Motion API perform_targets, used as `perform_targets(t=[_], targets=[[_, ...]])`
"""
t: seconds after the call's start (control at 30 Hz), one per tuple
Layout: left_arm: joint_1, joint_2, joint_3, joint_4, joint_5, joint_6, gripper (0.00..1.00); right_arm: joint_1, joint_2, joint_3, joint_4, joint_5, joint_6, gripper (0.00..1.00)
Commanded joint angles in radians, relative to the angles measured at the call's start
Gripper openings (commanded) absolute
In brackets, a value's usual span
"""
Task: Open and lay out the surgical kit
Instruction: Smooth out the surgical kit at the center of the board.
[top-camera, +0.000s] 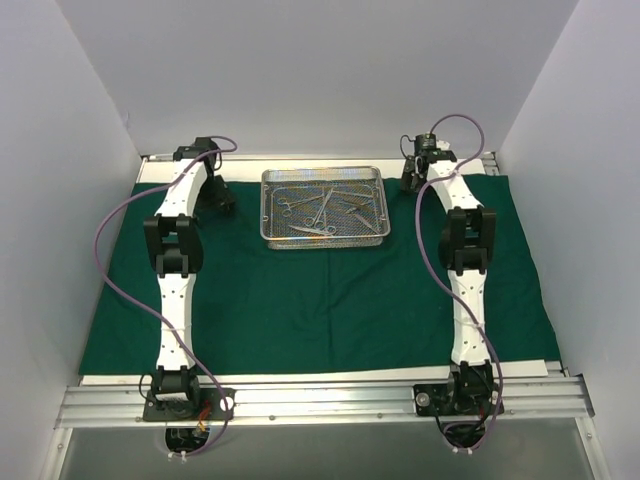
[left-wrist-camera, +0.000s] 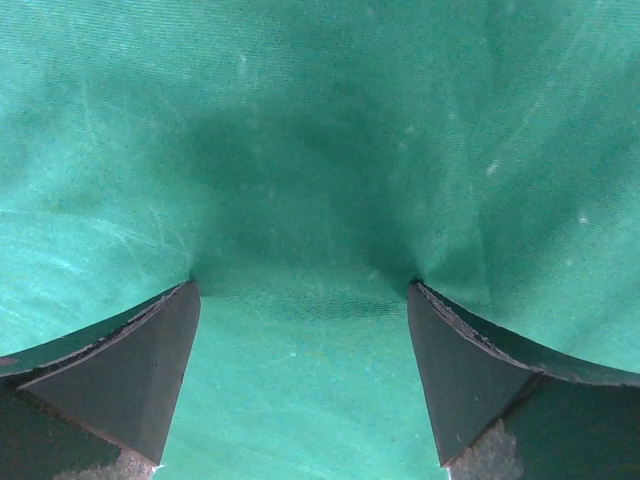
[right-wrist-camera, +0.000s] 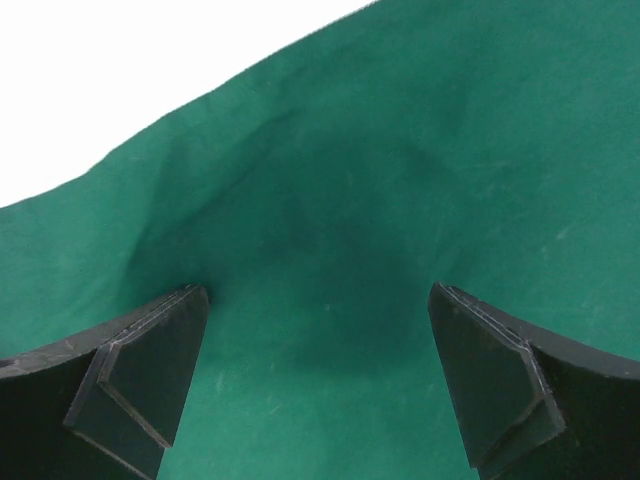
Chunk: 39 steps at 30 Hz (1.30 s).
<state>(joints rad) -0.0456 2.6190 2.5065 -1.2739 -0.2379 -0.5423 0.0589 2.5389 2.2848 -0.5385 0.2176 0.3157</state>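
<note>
- From above, the green cloth (top-camera: 320, 290) lies spread flat over the table. The wire-mesh tray (top-camera: 268, 208) stands on its far half, between the two arms.
- The steel instruments (top-camera: 318, 208) lie crossed over one another inside the tray.
- The left gripper (top-camera: 218, 198) is low over the cloth just left of the tray. The right gripper (top-camera: 413, 178) is at the cloth's far edge, just right of the tray. This view is too small to show how the jaws stand.
- In the left wrist view, the left gripper (left-wrist-camera: 303, 290) has its fingers (left-wrist-camera: 130, 370) spread wide with only cloth between them. Their tips meet the green cloth (left-wrist-camera: 320, 140), which shows faint creases at the tips and a shadow between them.
- In the right wrist view, the right gripper (right-wrist-camera: 318, 295) also has its fingers (right-wrist-camera: 505, 385) wide apart and holds nothing. Its tips are down at the green cloth (right-wrist-camera: 420, 180), where a soft ridge rises beside one finger.
- The cloth's edge runs diagonally across the top of that view, with a white surface (right-wrist-camera: 120, 70) beyond it.
</note>
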Motion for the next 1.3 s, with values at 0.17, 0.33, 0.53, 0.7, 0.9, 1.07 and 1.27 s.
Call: perform_targets(t=[0.17, 0.33, 0.53, 0.7, 0.9, 1.07, 1.27], targets=[[0.073, 0.102, 0.081, 0.018, 0.107, 0.022, 0.94, -0.013, 0.142, 0.106, -0.061, 0.063, -0.018, 1.0], [0.101, 0.096, 0.103, 0.039, 0.158, 0.042, 0.94, -0.019, 0.173, 0.163, -0.071, 0.042, -0.017, 1.0], [0.102, -0.051, 0.019, 0.093, 0.173, 0.048, 0.94, -0.018, 0.083, 0.154, -0.072, -0.015, 0.008, 1.0], [0.099, -0.157, -0.075, 0.128, 0.21, 0.019, 0.94, -0.021, -0.066, 0.029, -0.089, -0.012, 0.071, 1.0], [0.085, -0.275, -0.129, 0.108, 0.174, 0.03, 0.94, -0.018, -0.257, -0.175, -0.109, -0.003, 0.066, 1.0], [0.075, -0.373, -0.251, 0.146, 0.187, 0.05, 0.94, -0.018, -0.454, -0.411, -0.123, -0.026, 0.059, 1.0], [-0.013, -0.401, -0.322, 0.125, 0.175, 0.061, 0.94, 0.076, -0.687, -0.822, -0.143, -0.172, 0.023, 1.0]])
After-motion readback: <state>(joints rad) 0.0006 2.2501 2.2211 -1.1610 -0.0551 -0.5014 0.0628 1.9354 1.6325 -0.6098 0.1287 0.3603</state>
